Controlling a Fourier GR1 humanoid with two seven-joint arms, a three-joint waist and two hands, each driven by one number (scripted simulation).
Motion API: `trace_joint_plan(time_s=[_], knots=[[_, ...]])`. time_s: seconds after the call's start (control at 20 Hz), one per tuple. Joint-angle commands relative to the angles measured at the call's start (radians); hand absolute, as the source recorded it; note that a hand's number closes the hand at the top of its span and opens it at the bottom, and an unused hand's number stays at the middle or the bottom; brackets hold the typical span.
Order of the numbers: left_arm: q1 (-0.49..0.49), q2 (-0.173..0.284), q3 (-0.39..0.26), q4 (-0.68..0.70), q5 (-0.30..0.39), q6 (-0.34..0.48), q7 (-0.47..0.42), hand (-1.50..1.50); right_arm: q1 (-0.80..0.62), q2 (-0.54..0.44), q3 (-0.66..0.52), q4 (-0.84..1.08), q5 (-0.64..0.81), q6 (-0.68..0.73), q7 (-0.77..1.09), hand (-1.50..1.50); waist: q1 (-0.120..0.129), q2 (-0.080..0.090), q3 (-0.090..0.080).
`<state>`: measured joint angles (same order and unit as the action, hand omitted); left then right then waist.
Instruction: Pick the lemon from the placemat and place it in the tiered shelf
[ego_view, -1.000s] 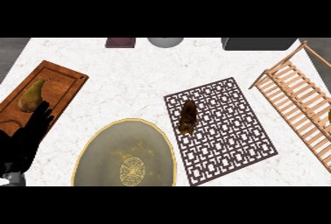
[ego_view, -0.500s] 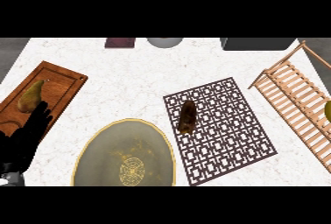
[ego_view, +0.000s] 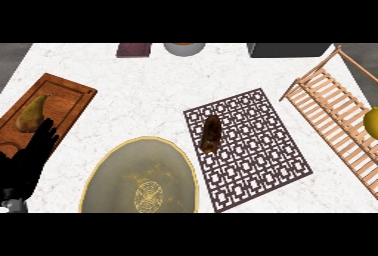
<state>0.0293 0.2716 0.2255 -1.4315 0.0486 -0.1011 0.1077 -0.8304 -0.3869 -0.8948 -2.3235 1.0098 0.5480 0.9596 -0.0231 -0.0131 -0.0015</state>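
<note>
**Left hand** (ego_view: 29, 159): lower left corner of the head view. Fingers straight and pointing up, holding nothing. It is resting, so you need nothing from it.

**Right hand:** not in view, so you cannot tell its state.

**Wooden board** (ego_view: 70, 100): just beyond the left hand's fingertips, on the counter (ego_view: 148, 90). A pear (ego_view: 32, 113) lies on it. Neither belongs to the task.

**Plate** (ego_view: 122, 162): gold-rimmed, beside the left hand towards the middle. It stops just short of the placemat's near corner.

**Placemat** (ego_view: 258, 150): dark lattice, mid-counter, set at an angle. The only thing on it is a brown oblong item (ego_view: 211, 133) near its left edge. You will find no lemon here.

**Tiered shelf** (ego_view: 332, 115): pale wooden slats at the right, well apart from the left hand.

**Lemon** (ego_view: 372, 123): a yellow rounded shape at the right edge of the view, cut off by that edge and lying over the shelf's slats. You cannot tell whether it sits on a tier or is carried above it.

**Far edge of the counter:** a dark red block (ego_view: 134, 49), a grey bowl (ego_view: 184, 48) and a dark box (ego_view: 288, 49). Leave them alone.

**Step in hand (judgement):** the pick looks done and you are at the placing stage, late in the task.

**Next move (judgement):** confirm the lemon is settled on a tier and not between slats. Then let go and draw the right hand away without knocking the shelf's rail.
</note>
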Motion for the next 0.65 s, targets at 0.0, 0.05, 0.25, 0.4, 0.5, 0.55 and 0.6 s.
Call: trace_joint_plan(time_s=[0.0,0.05,0.25,0.4,0.5,0.55,0.6], knots=[[0.031,-0.002,0.017,0.018,0.002,0.001,-0.025,0.00,-0.059,-0.083,-0.081,-0.128,-0.070,0.227,0.189,-1.50,-0.023,-0.010,-0.001],[0.020,0.008,0.026,0.003,-0.003,0.017,-0.009,0.00,-0.050,-0.100,-0.125,-0.157,-0.086,0.250,0.160,-1.50,-0.041,-0.017,0.000],[0.052,0.009,0.032,-0.001,0.004,0.009,-0.001,0.00,-0.109,-0.173,-0.167,-0.132,-0.076,0.398,0.155,-1.50,-0.069,-0.036,-0.003],[0.069,0.016,0.052,0.016,0.008,0.013,-0.002,0.00,-0.145,-0.207,-0.239,-0.106,-0.074,0.476,0.114,-1.50,-0.096,-0.047,-0.003],[0.078,0.010,0.046,-0.009,0.000,0.025,0.013,0.00,-0.175,-0.253,-0.280,-0.070,-0.084,0.532,0.059,-1.50,-0.115,-0.059,-0.002],[0.081,0.009,0.055,0.003,0.005,0.025,0.001,0.00,-0.191,-0.249,-0.287,-0.093,-0.077,0.561,0.051,-1.50,-0.119,-0.061,-0.004],[0.114,0.006,0.045,0.012,-0.004,0.013,-0.018,0.00,-0.209,-0.281,-0.301,-0.083,-0.081,0.589,0.023,-1.50,-0.120,-0.062,-0.005]])
